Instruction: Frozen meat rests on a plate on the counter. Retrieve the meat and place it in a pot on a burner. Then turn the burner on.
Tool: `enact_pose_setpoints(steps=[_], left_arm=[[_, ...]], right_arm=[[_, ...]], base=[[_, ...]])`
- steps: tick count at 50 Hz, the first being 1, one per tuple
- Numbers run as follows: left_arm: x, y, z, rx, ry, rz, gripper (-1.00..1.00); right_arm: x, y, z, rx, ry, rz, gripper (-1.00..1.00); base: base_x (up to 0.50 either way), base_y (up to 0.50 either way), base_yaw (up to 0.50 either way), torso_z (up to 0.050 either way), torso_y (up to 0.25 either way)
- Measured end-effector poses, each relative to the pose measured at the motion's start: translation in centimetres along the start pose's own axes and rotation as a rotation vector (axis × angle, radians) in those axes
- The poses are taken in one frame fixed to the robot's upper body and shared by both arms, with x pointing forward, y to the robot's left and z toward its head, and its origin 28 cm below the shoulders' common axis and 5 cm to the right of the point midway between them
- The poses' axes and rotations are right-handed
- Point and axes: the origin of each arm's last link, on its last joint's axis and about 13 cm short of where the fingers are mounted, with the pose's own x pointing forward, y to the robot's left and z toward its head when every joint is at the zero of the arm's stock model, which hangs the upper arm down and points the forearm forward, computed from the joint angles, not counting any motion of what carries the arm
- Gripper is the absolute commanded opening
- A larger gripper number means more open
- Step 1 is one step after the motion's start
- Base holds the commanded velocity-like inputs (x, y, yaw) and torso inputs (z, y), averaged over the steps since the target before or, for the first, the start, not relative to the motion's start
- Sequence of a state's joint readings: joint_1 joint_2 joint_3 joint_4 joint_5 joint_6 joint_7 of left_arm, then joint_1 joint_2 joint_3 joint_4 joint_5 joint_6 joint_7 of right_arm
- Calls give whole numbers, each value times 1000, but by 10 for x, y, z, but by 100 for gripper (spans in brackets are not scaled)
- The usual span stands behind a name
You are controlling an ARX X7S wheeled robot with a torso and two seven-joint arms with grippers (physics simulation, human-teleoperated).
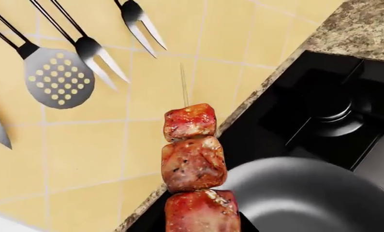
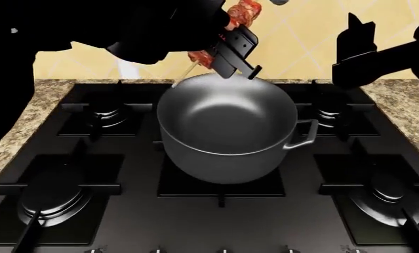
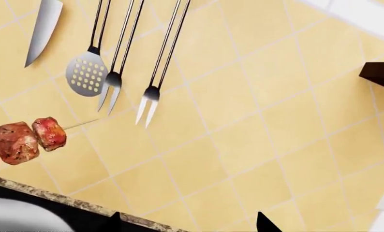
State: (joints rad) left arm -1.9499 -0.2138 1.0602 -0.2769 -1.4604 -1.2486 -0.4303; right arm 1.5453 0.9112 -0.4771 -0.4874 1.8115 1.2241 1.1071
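Observation:
The meat [image 1: 193,164] is a skewer of reddish glazed chunks, held up in the air by my left gripper [image 2: 227,50], which is shut on it. The skewer is tilted, with its pale tip [image 2: 184,74] pointing down just behind the back rim of the grey pot [image 2: 227,124]. The pot stands empty on the middle burner of the black cooktop [image 2: 135,174]. The meat [image 3: 24,140] also shows in the right wrist view. My right gripper [image 2: 389,31] hangs open and empty above the back right burner, its fingertips [image 3: 264,221] wide apart. The plate is out of view.
The speckled counter [image 2: 40,100] frames the cooktop on both sides. A slotted spatula [image 1: 58,77], meat forks [image 3: 150,104] and a knife [image 3: 42,26] hang on the yellow tiled wall. Burner grates [image 2: 51,192] surround the pot. Knobs [image 2: 224,250] line the cooktop's front edge.

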Motion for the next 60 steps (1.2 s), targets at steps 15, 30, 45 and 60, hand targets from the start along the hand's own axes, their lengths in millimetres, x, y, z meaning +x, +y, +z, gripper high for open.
enact_pose_setpoints(steps=[15,30,45,60], left_arm=[[28,-4,-6,-96,-40,-19,-100],[52,-7,-18,-163,-31,66,-100],[70,-17,-36,-98,39,118,-100],[84,-32,-47,-74,60,122,-100]], right_arm=[[2,0,-7,5,7,1,100],[5,0,-12,5,16,2,100],[5,2,-16,9,23,4,100],[8,1,-24,15,31,5,100]], base=[[0,0,0,0,0],[0,0,0,0,1],[0,0,0,0,0],[0,0,0,0,1]])
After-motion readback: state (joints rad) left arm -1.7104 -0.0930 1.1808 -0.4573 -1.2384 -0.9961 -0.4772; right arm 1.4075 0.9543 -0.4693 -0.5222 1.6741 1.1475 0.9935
